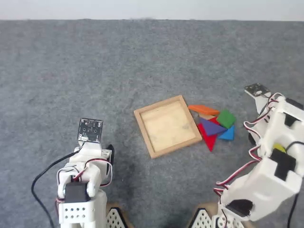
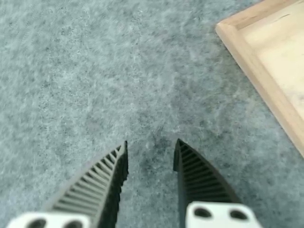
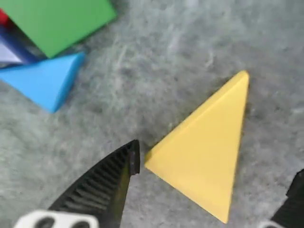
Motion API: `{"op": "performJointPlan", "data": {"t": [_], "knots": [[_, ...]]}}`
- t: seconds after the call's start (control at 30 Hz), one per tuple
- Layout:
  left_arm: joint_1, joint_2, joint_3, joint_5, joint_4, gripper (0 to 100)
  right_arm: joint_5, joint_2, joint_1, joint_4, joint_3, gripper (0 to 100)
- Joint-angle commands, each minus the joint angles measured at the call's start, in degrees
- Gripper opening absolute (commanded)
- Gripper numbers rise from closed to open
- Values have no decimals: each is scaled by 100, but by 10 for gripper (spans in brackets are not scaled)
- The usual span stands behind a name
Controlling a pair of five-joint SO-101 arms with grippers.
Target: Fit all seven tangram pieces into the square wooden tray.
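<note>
Yellow triangle (image 3: 204, 156) — straddled by the right hand (image 3: 216, 166), fingers (image 3: 104, 185) spread.

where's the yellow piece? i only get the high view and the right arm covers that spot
Observer: The yellow triangle lies flat on the grey mat, between the fingers of the right pincer.
Operator: closed on it yet
Observer: No, that pincer is open. One fingertip is near a corner of the triangle, and the other stands apart from it.
Operator: and the left pincer
Observer: The left pincer is open over bare mat and holds nothing. A corner of the wooden tray is close by.
</note>
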Motion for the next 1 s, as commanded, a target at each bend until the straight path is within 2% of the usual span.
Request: {"op": "performJointPlan", "data": {"t": [0.0,0.23,0.37,0.63,0.83,0.97], "knots": [[9,-158,-48,-35,53,153,-88,119,75,-66,-316,459],[9,-158,-48,-35,53,153,-70,286,224,-119,-308,319],[9,-158,-48,-35,53,153,-53,330,303,-84,-396,276],[9,-158,-48,-35,53,153,-97,321,330,-57,-413,263],[9,-158,-48,-35,53,153,-747,145,321,-40,-642,263],[9,-158,-48,-35,53,153,-888,-180,207,479,-870,263]]}}
